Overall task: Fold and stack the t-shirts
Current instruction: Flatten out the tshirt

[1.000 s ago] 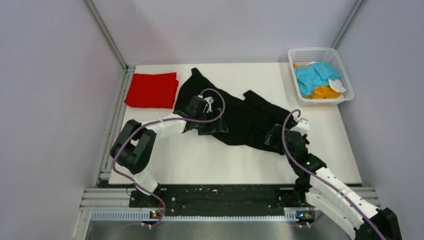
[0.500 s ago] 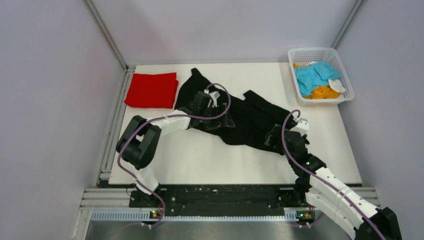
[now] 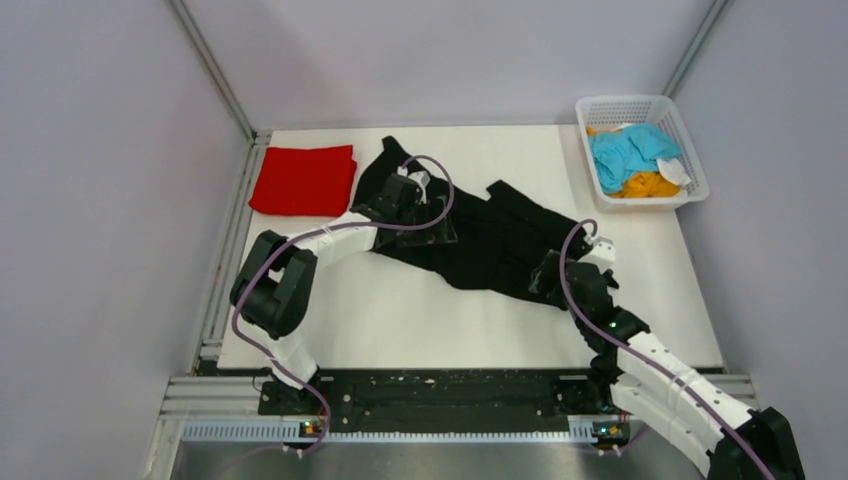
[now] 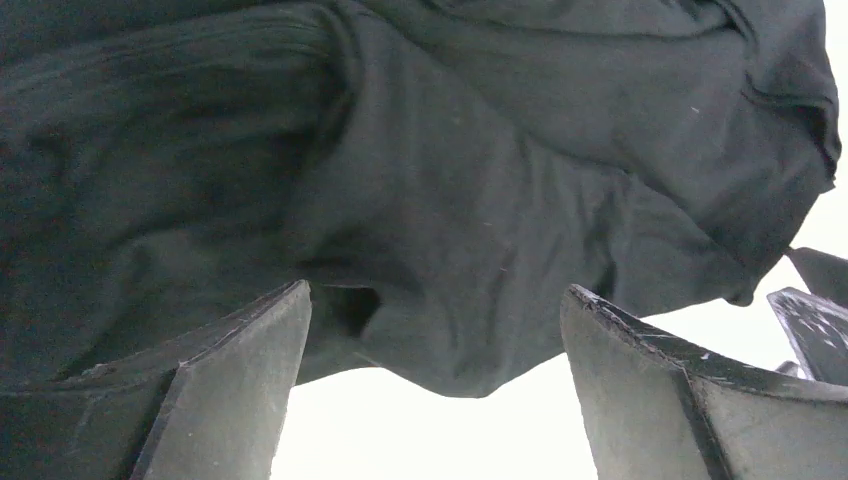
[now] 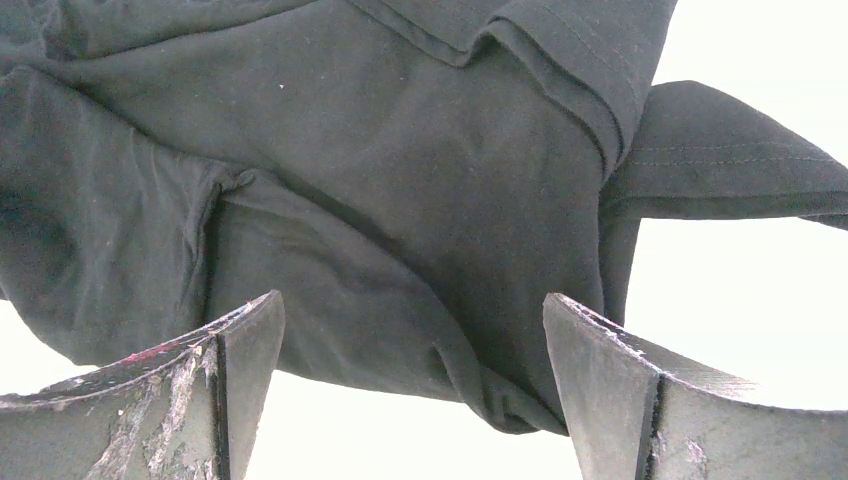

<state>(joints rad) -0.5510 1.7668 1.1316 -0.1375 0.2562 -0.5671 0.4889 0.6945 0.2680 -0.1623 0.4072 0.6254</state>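
Holding nothing between its fingers, which stand wide apart, the left end effector [image 4: 435,400] is close over the cloth. In the left wrist view the rumpled edge of the black t-shirt [image 4: 450,200] lies just in front of the gap, and the white desk [image 4: 400,440] shows below this edge. Seen from above, this end effector is over the left part of the black t-shirt, and the left arm [image 3: 330,240] reaches to it from the near-left side of the desk. The right end effector [image 5: 415,400] has its fingers wide apart too and grips nothing. In the right wrist view a stitched hem and one sleeve of the same shirt lie before the fingers, with the sleeve pointing to the right over bare desk. Seen from above, the right end effector is at the near-right edge of the black t-shirt. This shirt is unfolded and wrinkled, and it lies in a slant across the middle of the desk, from the far left to the near right. A red t-shirt [image 3: 303,180] lies folded in a flat rectangle at the far-left corner of the desk, just beside the black one; I cannot tell if the two touch. At the far-right corner stands a white basket [image 3: 625,102]. Inside it a light blue t-shirt [image 3: 630,150] and an orange t-shirt [image 3: 648,185] are crumpled together, the blue one mostly on top.
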